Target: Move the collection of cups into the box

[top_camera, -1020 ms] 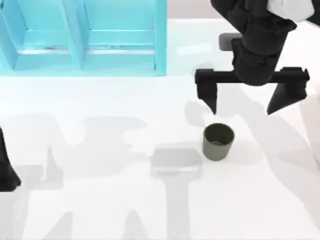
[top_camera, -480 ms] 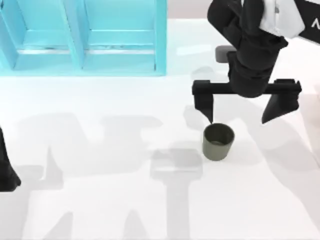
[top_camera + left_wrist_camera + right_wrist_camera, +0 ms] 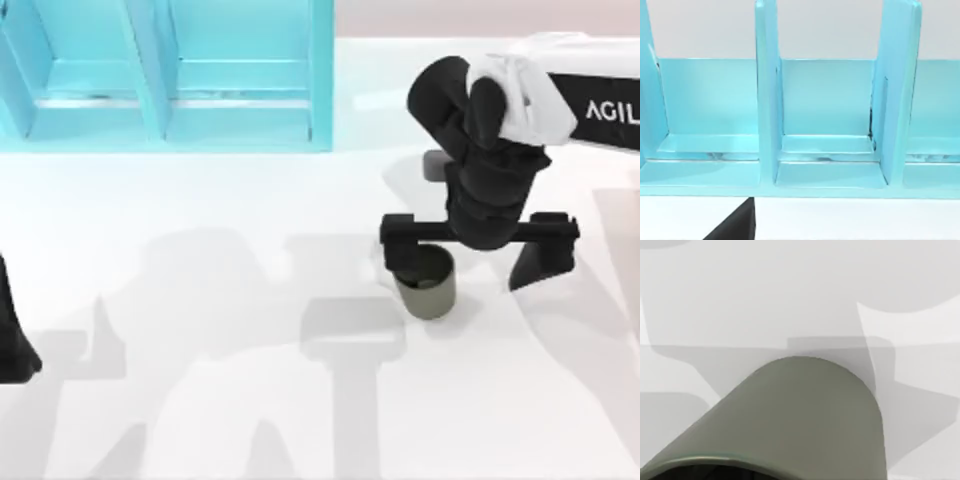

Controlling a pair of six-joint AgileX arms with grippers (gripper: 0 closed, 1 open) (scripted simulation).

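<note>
Our right pincer (image 3: pixel 478 262) hangs spread wide over the olive-green cup (image 3: pixel 427 285) in the top view, one finger (image 3: pixel 397 247) at the cup's left rim, the other (image 3: pixel 540 262) well off to its right, so it grips nothing yet. The cup stands upright on the white surface (image 3: pixel 200 420), right of the middle. The light-blue box (image 3: pixel 320 80) with its upright dividers sits at the far left, well apart from the cup. Our left arm is parked at the left edge, its pincer (image 3: pixel 15 345) dark against the surface; whether that one is open we cannot tell.

In the left wrist view the box (image 3: pixel 765 125) shows its compartments, all bare.

In the right wrist view the cup (image 3: pixel 800 410) lies very near the camera, its smooth wall and dark rim plain to see. We judge it light, stiff and rather slippery, best taken across the wall just below the rim. The surface is flat and glossy, crossed by soft shadows; nothing else of the room is told.
</note>
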